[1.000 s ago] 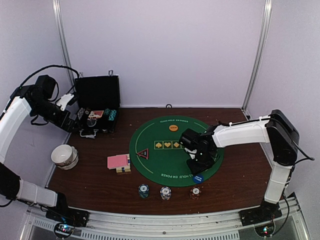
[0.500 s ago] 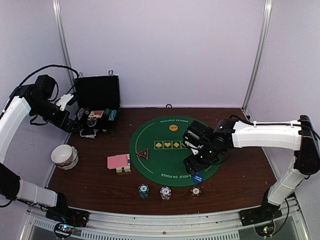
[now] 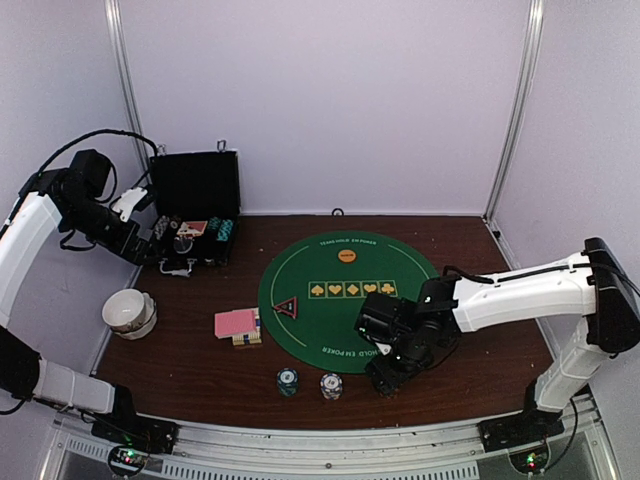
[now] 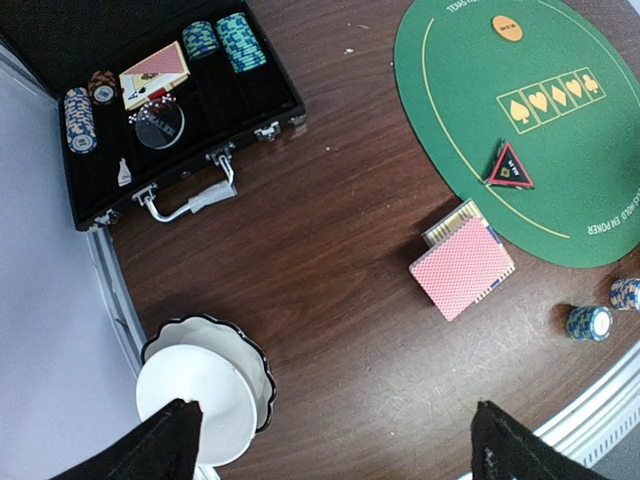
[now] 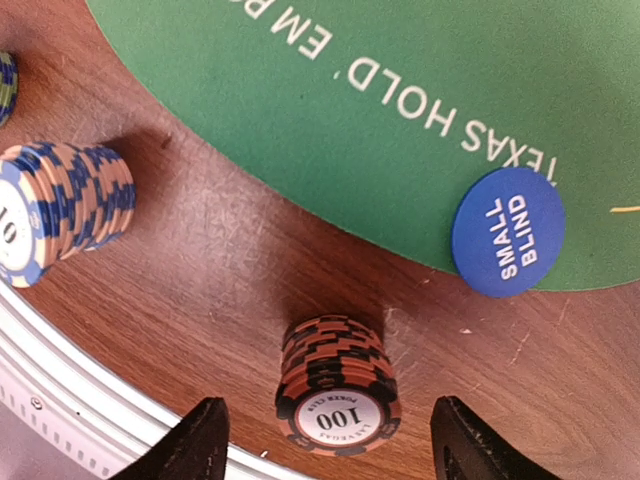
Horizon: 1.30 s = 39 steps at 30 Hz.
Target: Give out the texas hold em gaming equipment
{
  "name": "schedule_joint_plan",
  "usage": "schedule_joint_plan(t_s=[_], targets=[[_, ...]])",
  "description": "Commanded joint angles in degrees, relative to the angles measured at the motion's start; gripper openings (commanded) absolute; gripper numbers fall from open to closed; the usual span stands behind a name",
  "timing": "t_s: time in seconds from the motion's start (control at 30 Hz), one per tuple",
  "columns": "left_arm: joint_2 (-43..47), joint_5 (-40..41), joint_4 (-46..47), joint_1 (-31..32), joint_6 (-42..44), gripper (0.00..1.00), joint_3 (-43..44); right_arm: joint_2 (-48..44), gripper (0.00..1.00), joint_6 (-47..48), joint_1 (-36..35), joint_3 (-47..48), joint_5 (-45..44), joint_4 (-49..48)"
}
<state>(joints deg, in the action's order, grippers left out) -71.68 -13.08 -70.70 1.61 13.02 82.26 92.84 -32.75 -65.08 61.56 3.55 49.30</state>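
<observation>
- At the right gripper (image 3: 385,372): over the green mat (image 3: 330,322) near 4 o'clock a second ago, lifted half a second ago, now off the mat at 5 o'clock, low by the table's near edge
- In the wrist view: fingers apart, one on each side of the brown-red chip stack (image 5: 338,385), a gap on both sides, touching nothing and holding nothing
- Blue disc (image 5: 508,245) marked SMALL BLIND: flat on the mat's 5 o'clock rim, where it lay a second ago, now hidden under the arm from above
- By judgement: blind marker placed and done with, attention turned to the brown-red stack; grasp or nudge, cannot tell which
- Unmoved since a second ago: teal chip stack (image 3: 288,381) off the mat at 7 o'clock, blue-white chip stack (image 3: 331,385) at 6 o'clock, orange disc (image 3: 347,255) on the mat at 12 o'clock, triangle marker (image 3: 286,307) at 9 o'clock, pink-backed cards (image 3: 237,323) just outside the rim between 8 and 9 o'clock
- Left gripper (image 4: 337,445): fingers wide apart, empty, same pose as before, high over the white bowl (image 4: 200,390)
- Black case (image 3: 195,185) at 10 o'clock of the mat, open, more chips and cards inside, so likely more to hand out
</observation>
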Motion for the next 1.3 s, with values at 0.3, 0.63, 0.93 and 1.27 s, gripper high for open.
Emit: schedule_joint_plan(t_s=[0.3, 0.63, 0.93, 1.27], targets=[[1.0, -1.4, -0.2, 0.0, 0.9, 0.98, 1.6, 2.4, 0.64, -0.9, -0.5, -0.7, 0.4, -1.0], [1.2, -1.7, -0.4, 0.0, 0.5, 0.98, 1.6, 3.4, 0.59, -0.5, -0.5, -1.5, -0.1, -1.7], [1.1, -1.7, -0.4, -0.1, 0.3, 0.97, 1.6, 3.7, 0.53, 0.0, -0.4, -1.1, -0.5, -2.0], [1.2, -1.7, -0.6, 0.0, 0.2, 0.98, 1.2, 3.1, 0.41, 0.5, -0.4, 0.5, -0.9, -0.4]])
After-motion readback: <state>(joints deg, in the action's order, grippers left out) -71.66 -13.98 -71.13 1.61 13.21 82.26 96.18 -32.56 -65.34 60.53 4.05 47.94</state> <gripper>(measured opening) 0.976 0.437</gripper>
